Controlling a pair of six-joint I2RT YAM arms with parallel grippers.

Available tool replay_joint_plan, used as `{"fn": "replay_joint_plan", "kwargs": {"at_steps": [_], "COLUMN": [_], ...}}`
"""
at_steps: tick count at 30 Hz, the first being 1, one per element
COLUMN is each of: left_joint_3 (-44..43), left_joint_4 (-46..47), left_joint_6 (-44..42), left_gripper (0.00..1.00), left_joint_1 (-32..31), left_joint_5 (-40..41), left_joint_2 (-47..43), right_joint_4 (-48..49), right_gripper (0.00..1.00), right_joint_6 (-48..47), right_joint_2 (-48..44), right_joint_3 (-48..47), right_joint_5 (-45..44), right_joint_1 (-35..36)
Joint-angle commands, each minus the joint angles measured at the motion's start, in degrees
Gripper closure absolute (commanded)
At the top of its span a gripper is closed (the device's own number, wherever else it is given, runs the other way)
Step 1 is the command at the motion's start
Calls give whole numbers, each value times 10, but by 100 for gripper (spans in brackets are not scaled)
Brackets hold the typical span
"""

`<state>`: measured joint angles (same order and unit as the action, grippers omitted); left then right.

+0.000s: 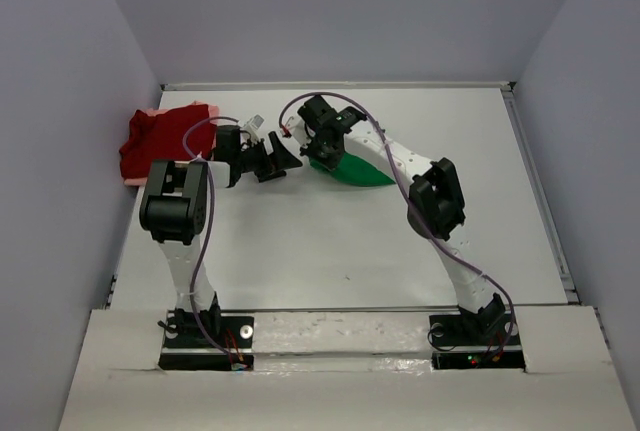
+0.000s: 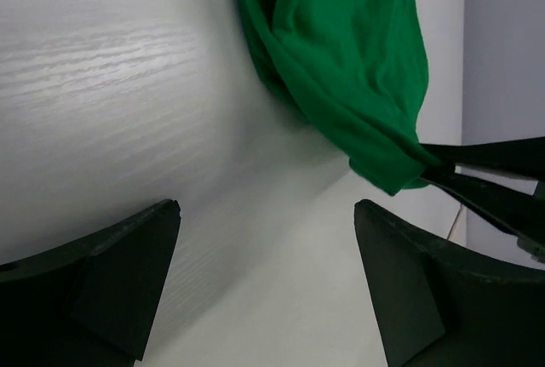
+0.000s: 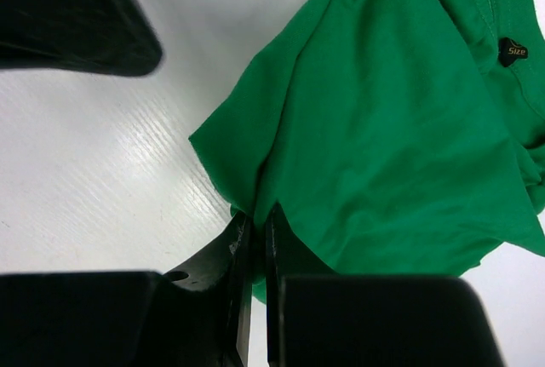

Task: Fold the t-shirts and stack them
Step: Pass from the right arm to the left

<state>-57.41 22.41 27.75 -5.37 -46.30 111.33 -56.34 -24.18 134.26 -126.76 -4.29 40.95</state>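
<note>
A bright green t-shirt (image 1: 352, 170) lies crumpled at the table's middle back; it also shows in the right wrist view (image 3: 400, 129) and the left wrist view (image 2: 349, 60). My right gripper (image 1: 318, 143) (image 3: 254, 214) is shut on the green shirt's left edge. My left gripper (image 1: 272, 161) (image 2: 266, 214) is open and empty, just left of the shirt, above bare table. A dark red t-shirt (image 1: 160, 139) lies bunched at the far left, on top of a pale pink t-shirt (image 1: 152, 112) of which only edges show.
The white table (image 1: 330, 241) has raised rims at the back and right. Grey walls close in on three sides. The right gripper's fingers (image 2: 485, 175) show in the left wrist view, close to my left gripper.
</note>
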Motion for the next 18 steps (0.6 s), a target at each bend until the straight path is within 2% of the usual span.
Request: {"fn": "replay_joint_plan", "kwargs": {"at_steps": [1, 12, 18], "left_joint_3": [-25, -68, -72], "left_joint_4": [44, 83, 85], "left_joint_6": [70, 150, 163], "left_gripper": [1, 1, 1], "left_joint_1": [-24, -59, -76], "left_joint_5": [1, 12, 23], "left_joint_2": [40, 110, 116], "right_joint_4": [-5, 1, -10], "right_gripper": [100, 100, 100], "right_joint_6": [1, 0, 0], "right_joint_2": [-16, -41, -30], "right_joint_3": [3, 39, -1], "right_joint_5": [-6, -19, -20], "right_joint_1": [4, 4, 4]}}
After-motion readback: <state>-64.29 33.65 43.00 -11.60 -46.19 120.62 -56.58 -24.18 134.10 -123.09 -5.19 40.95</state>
